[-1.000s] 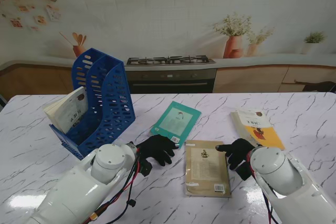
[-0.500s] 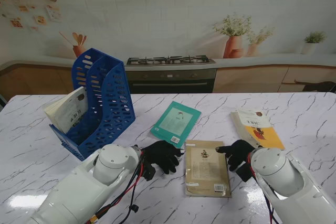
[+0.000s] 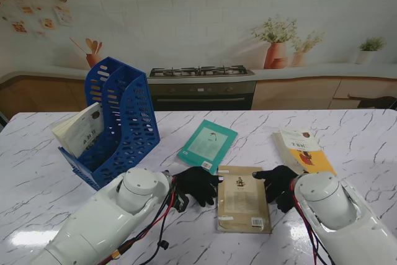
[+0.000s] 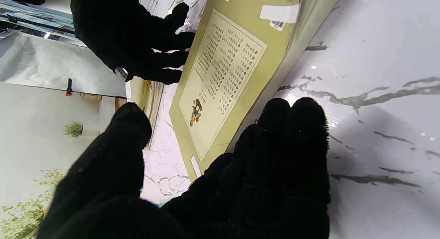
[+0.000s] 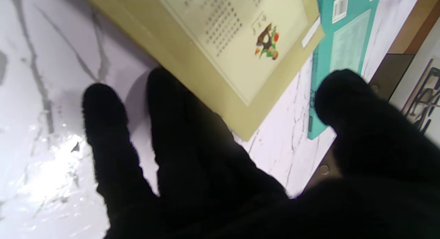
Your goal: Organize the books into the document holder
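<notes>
Both hands flank the tan book (image 3: 244, 198), which lies flat on the marble counter (image 3: 347, 134). The left hand (image 3: 197, 184), in a black glove, sits at the book's left edge with its fingers (image 4: 292, 129) spread and holding nothing; whether the fingertips actually touch the edge cannot be told, since the left wrist view shows them just at the book's side but the contact line is dark. The right hand (image 3: 277, 184), also gloved, is at the book's right edge, fingers (image 5: 165, 105) apart and empty, the thumb raised clear of the cover. Only the wrist of each is hidden behind the white forearm shells in the stand view.

Beyond the tan book, farther from the robot, lies a teal book (image 3: 208, 145), close to the tan book's far left corner but apart from it. A yellow book (image 3: 304, 151) lies to the right of the tan book, partly hidden by the right hand. The blue document holder (image 3: 118, 122) stands well to the left of the tan book, with one pale book (image 3: 79, 130) already leaning in its left compartment, the title too small to read. Print on the tan cover is likewise illegible.
</notes>
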Controlling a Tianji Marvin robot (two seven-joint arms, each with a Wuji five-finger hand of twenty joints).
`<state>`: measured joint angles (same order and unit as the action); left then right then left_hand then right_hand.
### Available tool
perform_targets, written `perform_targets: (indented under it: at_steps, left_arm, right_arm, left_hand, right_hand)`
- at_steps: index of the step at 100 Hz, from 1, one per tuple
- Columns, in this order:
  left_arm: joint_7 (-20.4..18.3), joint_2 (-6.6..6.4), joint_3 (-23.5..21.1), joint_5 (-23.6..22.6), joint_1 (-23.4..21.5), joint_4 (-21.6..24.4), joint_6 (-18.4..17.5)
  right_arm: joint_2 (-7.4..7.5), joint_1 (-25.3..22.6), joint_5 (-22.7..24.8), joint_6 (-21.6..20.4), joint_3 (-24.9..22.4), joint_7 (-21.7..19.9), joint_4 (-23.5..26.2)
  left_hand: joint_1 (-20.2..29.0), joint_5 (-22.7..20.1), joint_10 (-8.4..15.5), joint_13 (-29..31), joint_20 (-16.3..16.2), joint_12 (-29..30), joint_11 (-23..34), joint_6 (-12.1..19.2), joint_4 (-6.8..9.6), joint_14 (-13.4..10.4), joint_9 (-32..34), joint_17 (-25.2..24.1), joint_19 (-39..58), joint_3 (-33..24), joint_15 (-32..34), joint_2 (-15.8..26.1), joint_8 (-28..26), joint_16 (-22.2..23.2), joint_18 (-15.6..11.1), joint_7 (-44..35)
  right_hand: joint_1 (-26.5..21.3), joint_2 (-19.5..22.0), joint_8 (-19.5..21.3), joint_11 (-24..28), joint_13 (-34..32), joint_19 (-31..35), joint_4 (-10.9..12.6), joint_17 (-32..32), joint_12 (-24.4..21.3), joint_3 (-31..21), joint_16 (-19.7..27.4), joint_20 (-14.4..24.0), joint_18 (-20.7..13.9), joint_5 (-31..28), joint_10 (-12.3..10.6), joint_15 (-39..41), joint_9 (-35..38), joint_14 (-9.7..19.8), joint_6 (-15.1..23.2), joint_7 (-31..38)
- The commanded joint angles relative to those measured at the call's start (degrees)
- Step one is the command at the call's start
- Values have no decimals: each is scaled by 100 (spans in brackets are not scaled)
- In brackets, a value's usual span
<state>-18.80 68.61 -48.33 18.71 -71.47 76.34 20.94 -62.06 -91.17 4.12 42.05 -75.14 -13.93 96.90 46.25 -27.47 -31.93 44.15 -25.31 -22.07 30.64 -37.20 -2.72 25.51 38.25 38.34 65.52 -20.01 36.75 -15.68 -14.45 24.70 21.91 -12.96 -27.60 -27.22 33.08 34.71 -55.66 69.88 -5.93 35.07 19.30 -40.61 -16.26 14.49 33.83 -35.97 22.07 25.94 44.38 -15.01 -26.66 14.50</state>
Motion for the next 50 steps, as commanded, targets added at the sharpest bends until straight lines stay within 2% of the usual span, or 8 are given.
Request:
perform_targets:
  at_steps: [1, 28, 30, 32, 36, 38, 41, 50]
  left_arm:
    - [-123, 93, 184, 39, -114, -214, -124]
    - [-175, 104, 256, 61, -75, -284, -232]
    - [-166, 106, 255, 59, -78, -284, -236]
    - [-158, 108, 255, 57, -81, -283, -241]
    - [-146, 108, 258, 45, -84, -282, -252]
    - [-141, 107, 260, 37, -86, -282, -257]
    - [-137, 106, 261, 27, -87, -282, -265]
    - [-143, 106, 256, 40, -93, -277, -262]
  right_arm:
    - [-207, -267, -104, 89, 189, 26, -250]
    - [-569, -377, -816, 439, -27, 837, -151]
    - [-603, -380, -881, 469, -43, 908, -145]
    - [-633, -383, -951, 501, -63, 965, -137]
    - [-683, -387, -1062, 560, -95, 1056, -121]
    - [-706, -388, -1121, 588, -112, 1096, -116]
    - [-741, -387, -1226, 644, -141, 1147, -105]
    - [-894, -377, -1658, 867, -269, 1369, -77]
  left_hand:
    - [173, -153, 86, -147, 38, 118, -261, 46, 145, 427, -190, -211, 270, 100, 181, 106, -27, -50, 221, 30]
    - [224, -176, 76, -1, 77, 119, -263, 75, 149, 314, -181, -123, 305, 13, 61, 77, -95, 12, 192, 92]
    - [223, -180, 105, -371, 83, 112, -248, 71, 149, 841, -162, -127, 298, -1, -15, 70, -96, -36, 190, 92]
    - [215, -188, 62, 85, 81, 121, -267, 72, 147, 277, -178, -103, 321, -18, 266, 65, -98, 35, 185, 89]
    - [214, -191, 122, -446, 93, 107, -238, 72, 144, 1008, -156, -104, 310, -30, 117, 66, -98, -28, 184, 89]
    - [213, -198, 53, 69, 92, 120, -264, 69, 145, 312, -170, -78, 335, -44, 285, 58, -100, -23, 191, 84]
    - [208, -203, 86, -270, 108, 112, -246, 68, 142, 667, -142, -83, 315, -70, 93, 48, -101, 41, 186, 79]
    - [211, -204, 53, 360, 127, 121, -268, 74, 140, 89, -179, -38, 329, -87, 255, 50, -101, -23, 166, 74]
  right_hand:
    - [-22, -106, -259, -943, 351, 72, -107, 51, -444, -164, 476, 70, -962, -65, 524, -849, -388, -217, -44, -128]
    - [-105, -323, -49, -766, 474, 48, -139, -316, -367, -696, 400, 224, -678, 147, 390, -718, -512, -168, 46, -26]
    - [-118, -337, -31, -749, 510, 28, -141, -378, -359, -733, 397, 236, -622, 189, 345, -722, -544, -157, 87, -30]
    - [-113, -348, 12, -709, 561, 16, -146, -461, -340, -772, 385, 263, -575, 242, 317, -711, -597, -144, 114, -20]
    - [-134, -362, 70, -626, 603, 8, -149, -575, -302, -830, 374, 310, -536, 297, 299, -700, -667, -132, 113, -13]
    - [-133, -365, 89, -587, 616, 9, -151, -609, -286, -845, 371, 331, -524, 309, 295, -699, -688, -124, 110, -13]
    - [-141, -368, 125, -531, 641, -1, -153, -679, -264, -869, 361, 363, -462, 335, 271, -687, -716, -104, 126, -11]
    - [-191, -386, 197, -435, 668, 7, -152, -827, -229, -921, 344, 438, -355, 375, 216, -663, -751, -56, 160, -4]
